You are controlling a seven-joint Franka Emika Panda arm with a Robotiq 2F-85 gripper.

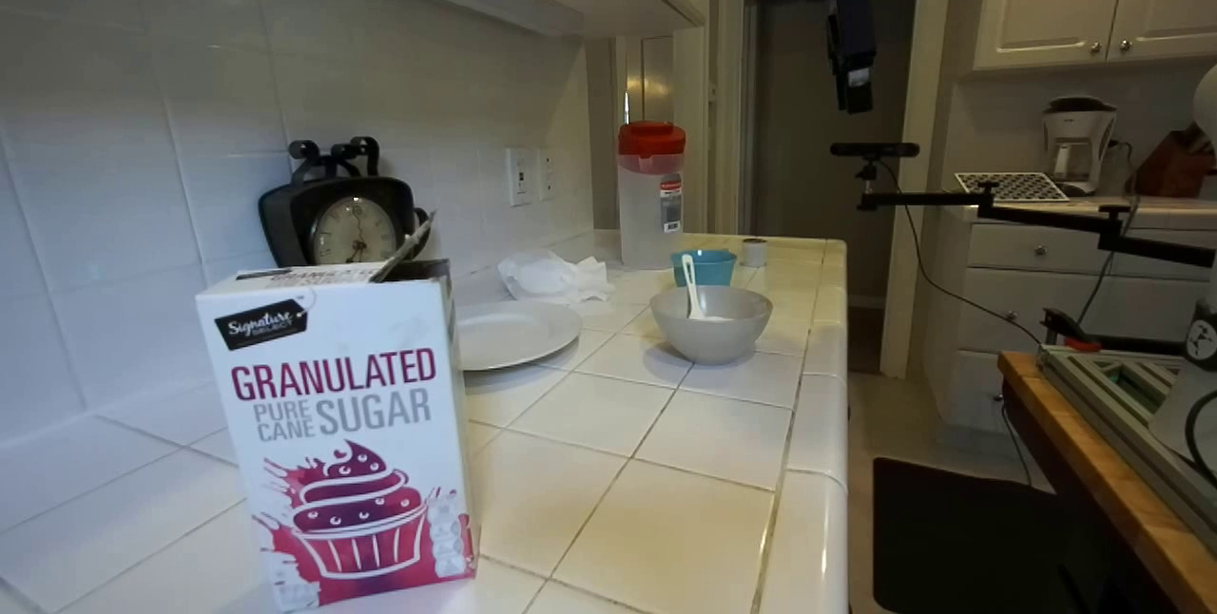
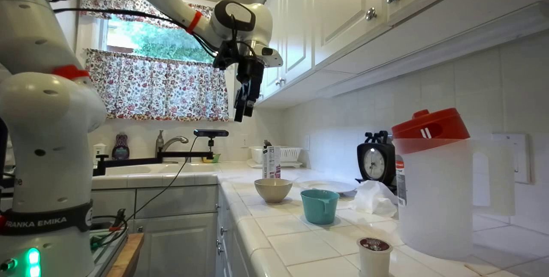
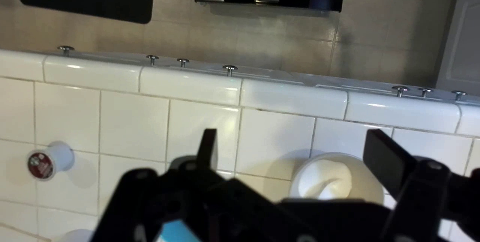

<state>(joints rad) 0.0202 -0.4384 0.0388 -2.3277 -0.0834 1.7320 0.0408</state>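
Note:
My gripper (image 3: 294,144) is open, with its two black fingers wide apart and nothing between them. In both exterior views the gripper (image 1: 853,101) (image 2: 243,112) hangs in the air, pointing down, well above the counter. The pale grey bowl (image 1: 713,334) (image 2: 273,190) (image 3: 365,176) is beneath it and partly hidden by the gripper in the wrist view. The bowl holds a white substance (image 3: 318,171) and a white spoon (image 1: 691,286) leaning on its rim. A teal cup (image 1: 718,267) (image 2: 319,207) stands beside the bowl; only a blue corner (image 3: 178,231) shows in the wrist view.
The white tiled counter (image 1: 666,500) also bears a sugar box (image 1: 342,424), a plate (image 1: 518,336), crumpled white paper (image 2: 374,199), a black dial scale (image 2: 376,159), a red-lidded pitcher (image 2: 433,200) and a small pod (image 2: 374,260). Upper cabinets (image 2: 347,15) overhang it. A camera arm (image 2: 158,157) juts out.

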